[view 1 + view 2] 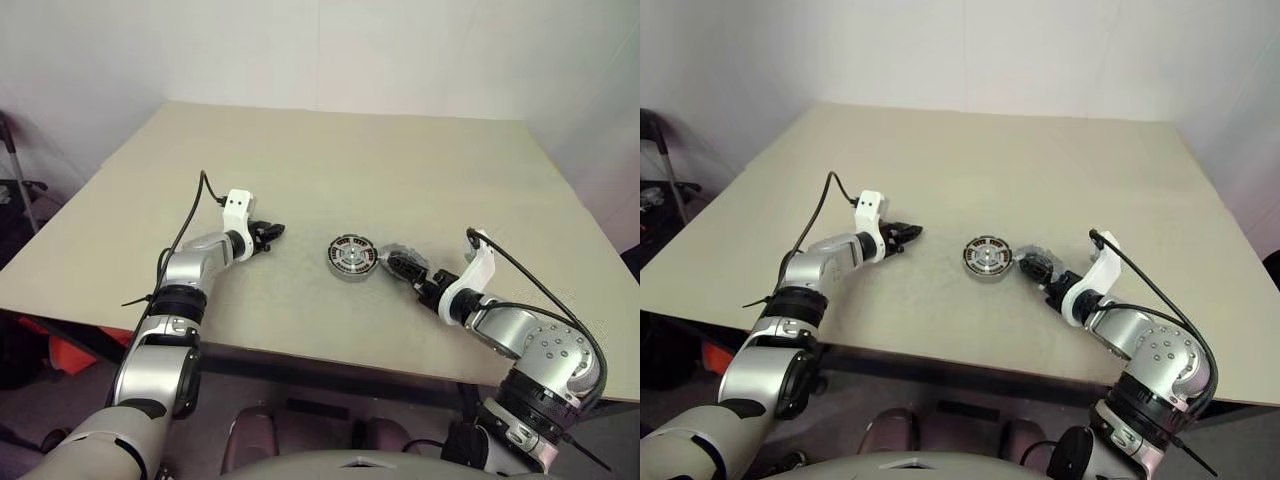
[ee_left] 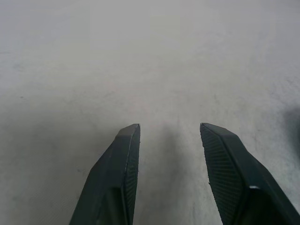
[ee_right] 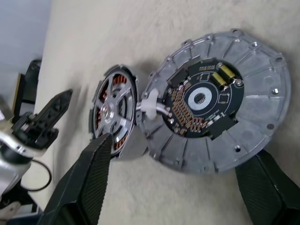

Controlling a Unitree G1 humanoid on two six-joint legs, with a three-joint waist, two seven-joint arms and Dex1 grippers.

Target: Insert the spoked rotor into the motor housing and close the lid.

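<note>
The motor housing (image 1: 351,257) lies flat mid-table, spoked rotor (image 3: 111,115) seated inside — the grey lid (image 3: 220,101) tilted beside it.
</note>
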